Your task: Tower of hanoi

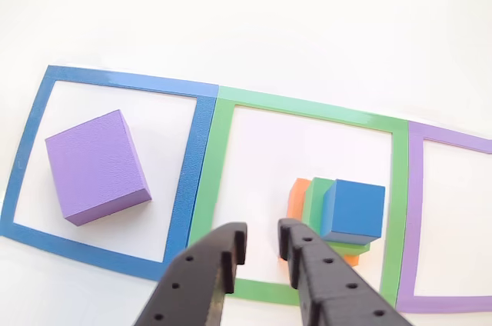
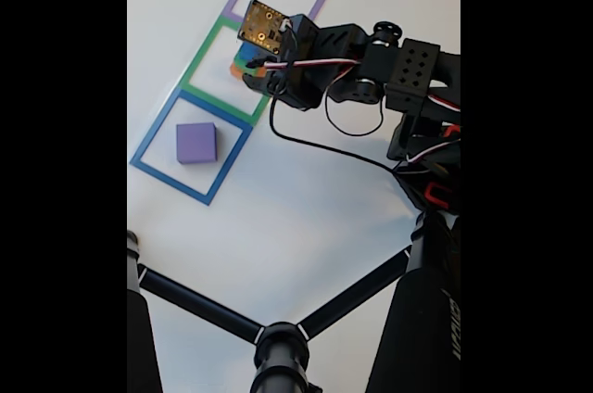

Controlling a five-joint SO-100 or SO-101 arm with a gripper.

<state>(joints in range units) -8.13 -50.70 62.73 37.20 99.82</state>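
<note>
The gripper (image 1: 261,253) hangs slightly open and empty, just left of the stack (image 1: 338,214) of blue, green and orange blocks in the middle green square (image 1: 307,107). Descending here, its right finger could clip the stack and topple it; the purple block (image 1: 96,166) sits alone in the left blue square (image 1: 115,84).

The gripper (image 1: 260,253) enters the other view from the bottom edge, its two black fingers (image 1: 311,264) parted with a clear gap between them and nothing held. It hangs just beside the stack of blocks (image 1: 342,214), on the stack's lower left in that view. In the fixed view the arm (image 2: 371,64) reaches in from the right, stretched out level, with its wrist above the stack.
</note>
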